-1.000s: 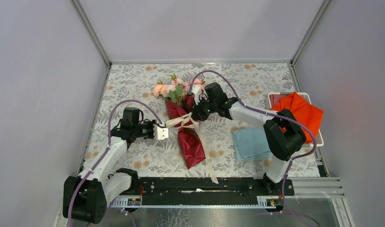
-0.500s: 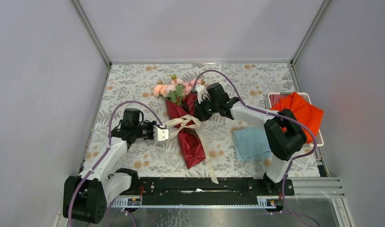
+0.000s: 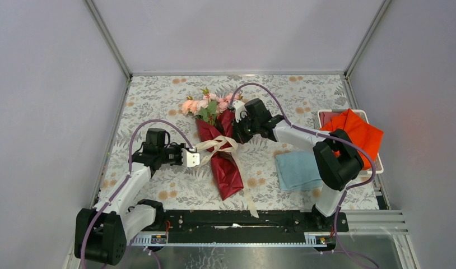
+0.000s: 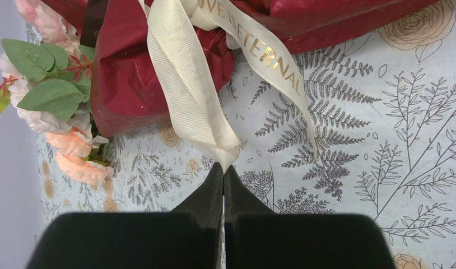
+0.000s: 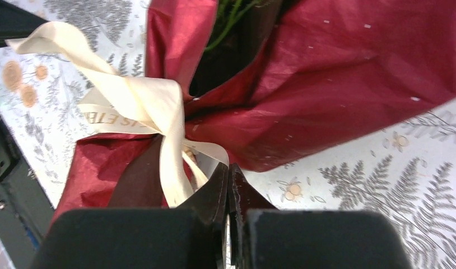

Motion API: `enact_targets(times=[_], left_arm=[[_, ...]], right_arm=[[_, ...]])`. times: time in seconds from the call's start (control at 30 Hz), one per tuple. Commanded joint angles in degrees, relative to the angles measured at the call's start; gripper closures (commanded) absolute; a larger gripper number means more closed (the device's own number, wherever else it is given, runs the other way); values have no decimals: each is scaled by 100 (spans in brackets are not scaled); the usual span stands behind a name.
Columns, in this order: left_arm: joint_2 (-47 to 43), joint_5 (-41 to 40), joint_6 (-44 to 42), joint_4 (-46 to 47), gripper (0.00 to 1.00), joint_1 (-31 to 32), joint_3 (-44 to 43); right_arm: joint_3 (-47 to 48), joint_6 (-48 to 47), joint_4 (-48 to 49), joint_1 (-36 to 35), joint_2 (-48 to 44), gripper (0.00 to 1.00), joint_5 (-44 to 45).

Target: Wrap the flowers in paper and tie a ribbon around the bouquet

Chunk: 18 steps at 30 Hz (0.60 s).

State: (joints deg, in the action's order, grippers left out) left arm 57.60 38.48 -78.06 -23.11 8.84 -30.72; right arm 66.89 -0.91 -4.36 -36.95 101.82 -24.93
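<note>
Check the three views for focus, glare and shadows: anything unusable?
Top external: even light, sharp, no hard shadows. Left wrist: crisp, gold lettering on the ribbon readable. Right wrist: mild sheen on the paper, nothing blown out; its own dark fingers show little detail.

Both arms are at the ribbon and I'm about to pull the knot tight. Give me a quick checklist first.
1. Left gripper shut on the ribbon end: ok.
2. Right gripper shut beside the knot: ok.
3. A ribbon strand actually caught in the right gripper: cannot tell, its tips hide it.
4. Ribbon crossed over the paper at mid-cone: ok.
5. Knot snug: not ok, the loops hang slack.
6. Flowers sticking out of the wide end: ok.
</note>
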Motion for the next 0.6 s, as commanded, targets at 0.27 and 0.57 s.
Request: enact_targets(times=[0.27, 0.57], left_arm=[[214, -1213, -355, 681, 100, -385, 424], [484, -1660, -1264, 776, 100, -937, 811]], right_arm=[[-904, 919, -3, 333, -813, 100, 1091], [-1943, 1441, -27, 825, -840, 100, 1176]])
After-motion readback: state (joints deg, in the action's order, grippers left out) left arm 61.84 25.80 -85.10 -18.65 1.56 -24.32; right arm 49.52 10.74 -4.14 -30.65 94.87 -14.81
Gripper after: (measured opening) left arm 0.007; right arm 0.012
